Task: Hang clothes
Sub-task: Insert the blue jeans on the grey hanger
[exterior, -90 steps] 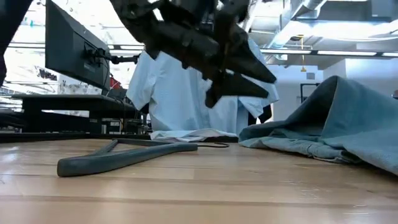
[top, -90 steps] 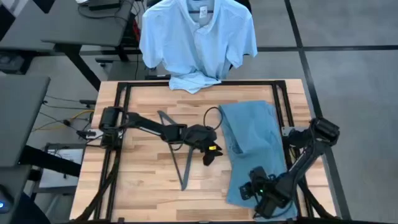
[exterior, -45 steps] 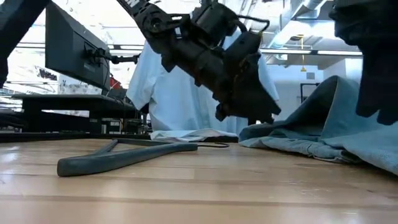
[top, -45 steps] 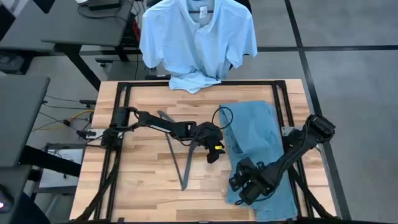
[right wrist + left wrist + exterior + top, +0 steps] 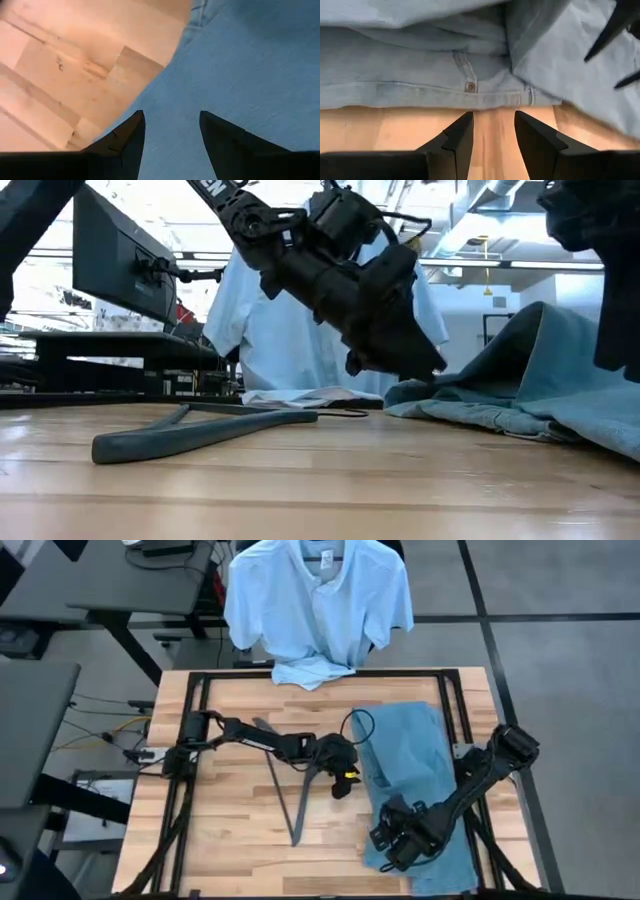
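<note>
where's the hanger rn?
In the high view, the hanger lies flat on the table's left-centre, beside the left hand, with the jeans further right.

Lab: desks (image 5: 130,585), monitor (image 5: 120,255), exposed ceiling ducts (image 5: 500,200).

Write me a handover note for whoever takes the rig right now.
Left gripper: open, empty, above bare wood at the waistband edge of the jeans.
Right gripper: open, empty, over the jeans near the table's front.
Done: pale shirt hangs behind the table, its hem resting on the far edge.
Left: jeans lie rumpled on the table; hanger lies unused beside them.
</note>
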Robot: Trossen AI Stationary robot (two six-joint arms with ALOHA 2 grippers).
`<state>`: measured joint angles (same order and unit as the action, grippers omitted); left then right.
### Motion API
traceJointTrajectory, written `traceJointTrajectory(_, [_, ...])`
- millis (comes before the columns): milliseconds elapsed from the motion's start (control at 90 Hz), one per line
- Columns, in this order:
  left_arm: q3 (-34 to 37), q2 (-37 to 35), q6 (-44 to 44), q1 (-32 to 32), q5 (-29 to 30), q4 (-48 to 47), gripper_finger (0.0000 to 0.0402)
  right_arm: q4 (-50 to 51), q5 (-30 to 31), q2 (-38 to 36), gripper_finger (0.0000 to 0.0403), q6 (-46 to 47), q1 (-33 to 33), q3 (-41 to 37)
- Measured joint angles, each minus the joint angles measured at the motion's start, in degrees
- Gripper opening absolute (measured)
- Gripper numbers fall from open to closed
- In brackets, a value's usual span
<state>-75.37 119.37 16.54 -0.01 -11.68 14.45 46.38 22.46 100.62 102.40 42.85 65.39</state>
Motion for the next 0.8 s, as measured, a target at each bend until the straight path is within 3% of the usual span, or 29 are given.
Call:
traceJointTrajectory(133, [-0.5, 1.4, -0.9, -2.6, 1.2, 7.4, 0.0127, -5.4, 0.0, 1.0, 0.0175, 0.2, 2.4, 0.0])
traceJointTrajectory(344, [-5.6, 11.3, -2.3, -3.2, 8.4, 6.7, 0.0127, -3.9, -4.5, 4.6, 0.0175, 2.6, 3.9, -0.1])
traceJointTrajectory(467, [-9.7, 15.6, -2.0, -2.9, 7.9, 7.5, 0.0127, -8.0, -4.7, 6.0, 0.0175, 1.3, 3.1, 0.0])
traceJointTrajectory(589, [-11.8, 17.4, -1.2, -3.1, 6.8, 3.8, 0.0127, -13.0, -6.6, 9.5, 0.0175, -2.1, 4.0, 0.4])
traceJointTrajectory(800, [-11.9, 17.6, -0.6, -3.3, 5.9, -6.3, 0.0127, -17.0, -16.2, 12.3, 0.0175, 7.1, 11.8, 3.9])
